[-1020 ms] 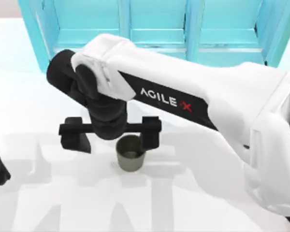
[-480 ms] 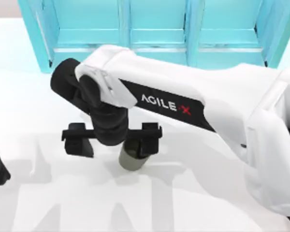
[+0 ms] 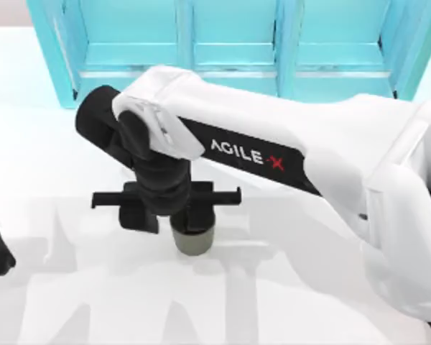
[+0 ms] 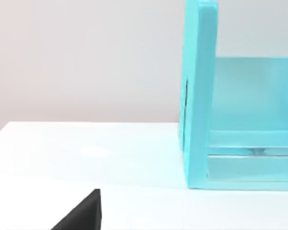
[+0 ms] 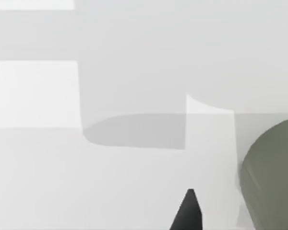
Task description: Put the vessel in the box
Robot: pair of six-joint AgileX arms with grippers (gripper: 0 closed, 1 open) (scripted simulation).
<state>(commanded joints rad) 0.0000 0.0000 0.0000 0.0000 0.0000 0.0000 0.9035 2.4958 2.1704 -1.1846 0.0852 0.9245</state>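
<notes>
Jaws narrowed from wide apart, right gripper point(image 3: 171, 215) now closing on the vessel point(image 3: 194, 240) near mid-desk point(image 3: 72, 287), upright. Grasp not yet made; close further next. Left arm parked at left edge.

The right arm reaches from the right side across to mid-bench, its wrist bent downward. The right tool point(image 3: 174, 215) points at the bench, its two dark fingers point(image 3: 140, 214) drawn partway together. The left arm sits parked at the left edge.
</notes>
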